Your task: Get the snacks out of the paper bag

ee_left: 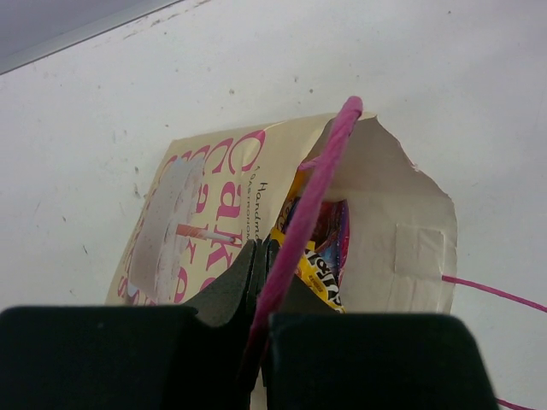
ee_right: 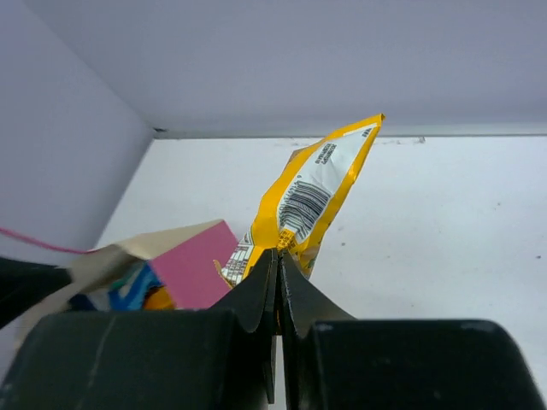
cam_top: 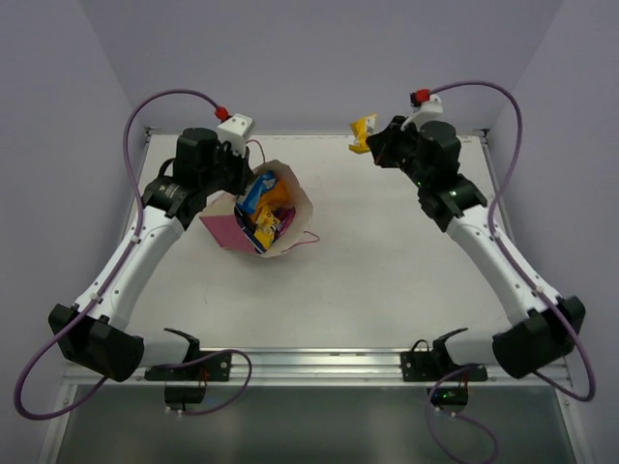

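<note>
"Snacks first: which one have you got hold of?"

"My right gripper is clamped tight on the lower edge of a small yellow packet. It stands up from my fingertips with its barcode side toward my wrist camera. That is high above the desk, just right of the middle, toward the back."

"And your left?"

"My left gripper is pinched closed on a pink loop handle of the paper bag. The bag is on the left half of the desk, well apart from the yellow packet, tilted with its mouth open upward. Inside it I see a blue packet, an orange pouch and a yellow wrapper, bunched together. The other handle trails loose beside the bag."
</note>
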Available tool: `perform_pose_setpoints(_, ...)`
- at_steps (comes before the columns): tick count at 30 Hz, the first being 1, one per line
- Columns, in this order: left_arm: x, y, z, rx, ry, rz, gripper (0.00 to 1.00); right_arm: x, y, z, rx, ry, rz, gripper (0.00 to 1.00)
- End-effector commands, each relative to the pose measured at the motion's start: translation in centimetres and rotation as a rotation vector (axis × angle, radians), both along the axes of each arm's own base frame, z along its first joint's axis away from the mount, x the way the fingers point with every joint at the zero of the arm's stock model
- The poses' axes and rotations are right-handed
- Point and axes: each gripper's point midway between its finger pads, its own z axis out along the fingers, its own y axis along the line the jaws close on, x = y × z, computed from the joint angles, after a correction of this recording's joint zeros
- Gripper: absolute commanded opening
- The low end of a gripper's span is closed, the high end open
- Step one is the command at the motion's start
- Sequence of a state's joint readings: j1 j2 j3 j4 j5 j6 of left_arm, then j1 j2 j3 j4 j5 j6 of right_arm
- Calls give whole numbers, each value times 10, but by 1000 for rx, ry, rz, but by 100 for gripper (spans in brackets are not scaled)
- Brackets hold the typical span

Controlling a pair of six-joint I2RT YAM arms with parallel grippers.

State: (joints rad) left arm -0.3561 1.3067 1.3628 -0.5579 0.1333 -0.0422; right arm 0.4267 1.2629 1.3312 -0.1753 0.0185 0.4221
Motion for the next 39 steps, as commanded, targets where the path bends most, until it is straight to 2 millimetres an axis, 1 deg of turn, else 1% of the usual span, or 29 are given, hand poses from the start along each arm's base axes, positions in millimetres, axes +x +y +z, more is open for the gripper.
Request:
perform_pose_setpoints(1, 2, -4, 14, -31, -40, 0, 0, 53, 18, -56, -76, 23, 74, 0)
perform_pose_setpoints(2, 2, -4, 13, -31, -39, 0, 0, 70, 26, -90, -96, 87, 89, 0)
perform_pose_setpoints(5, 3, -3, 13, -27, -38, 5, 0, 99, 43, -108, -87, 54, 128, 0)
perform_pose_setpoints(6, 2, -4, 13, -29, -36, 5, 0, 109, 47, -128, -101, 71, 136, 0)
perform_pose_setpoints(8, 2, -3, 11, -27, -32, 5, 0, 118, 54, -138, -92, 58, 153, 0)
perform_pose_setpoints(9, 2, -4, 11, -31, -33, 5, 0, 123, 57, -155, -97, 87, 154, 0)
perform_pose_setpoints(11, 1, -5, 6, -32, -23, -1, 0, 126, 60, -167, -107, 119, 163, 26)
perform_pose_setpoints(13, 1, -7, 5, -38, -20, -9, 0, 122, 59, -179, -122, 163, 172, 52)
perform_pose_setpoints(14, 0, -6, 2, -37, -13, -6, 0, 115, 59, -183, -127, 177, 185, 70)
perform_pose_setpoints(15, 1, -6, 2, -36, -14, -3, 0, 111, 58, -181, -136, 177, 188, 77)
perform_pose_setpoints(16, 1, -6, 1, -36, -12, 1, 0, 98, 54, -172, -144, 171, 189, 85)
perform_pose_setpoints(17, 1, -5, 0, -36, -10, 3, 0, 89, 53, -165, -152, 161, 193, 88)
perform_pose_setpoints(18, 1, -5, 1, -37, -11, 3, 0, 76, 57, -158, -159, 161, 214, 89)
perform_pose_setpoints(19, 0, -5, 1, -37, -11, 7, 0, 57, 57, -136, -156, 122, 236, 90)
perform_pose_setpoints(20, 0, -4, 2, -34, -12, 9, 0, 43, 62, -126, -159, 101, 263, 90)
perform_pose_setpoints(21, -1, -3, 3, -34, -13, 10, 0, 29, 68, -115, -173, 70, 303, 90)
perform_pose_setpoints(22, -1, -3, 3, -32, -12, 13, 0, 8, 83, -110, -187, 61, 363, 90)
perform_pose_setpoints(23, -2, -2, 4, -30, -16, 15, 0, -12, 88, -93, -191, 33, 398, 90)
perform_pose_setpoints(24, -3, -1, 5, -28, -19, 15, 0, -24, 95, -88, -207, 17, 427, 90)
perform_pose_setpoints(25, -3, 0, 5, -25, -19, 17, 0, -47, 112, -87, -218, 15, 487, 89)
perform_pose_setpoints(26, -4, 0, 5, -26, -20, 15, 0, -58, 118, -77, -217, -15, 505, 89)
perform_pose_setpoints(27, -5, 0, 5, -24, -19, 15, 0, -68, 126, -75, -220, -33, 527, 89)
perform_pose_setpoints(28, -6, 0, 5, -28, -19, 11, 0, -85, 142, -72, -219, -50, 582, 88)
perform_pose_setpoints(31, -8, -2, 5, -36, -13, 2, 0, -104, 172, -75, -234, -44, 659, 88)
perform_pose_setpoints(32, -8, -2, 5, -37, -13, 3, 0, -105, 179, -80, -239, -33, 668, 88)
perform_pose_setpoints(33, -9, -2, 5, -40, -11, 0, 0, -103, 189, -97, -262, -1, 678, 88)
perform_pose_setpoints(35, -10, -3, 5, -47, -6, -3, 0, -105, 205, -107, -263, 16, 694, 88)
perform_pose_setpoints(36, -10, -4, 5, -50, -7, -3, 0, -103, 214, -126, -281, 53, 704, 88)
perform_pose_setpoints(39, -10, -3, 1, -47, 1, 2, 0, -100, 231, -142, -283, 97, 722, 88)
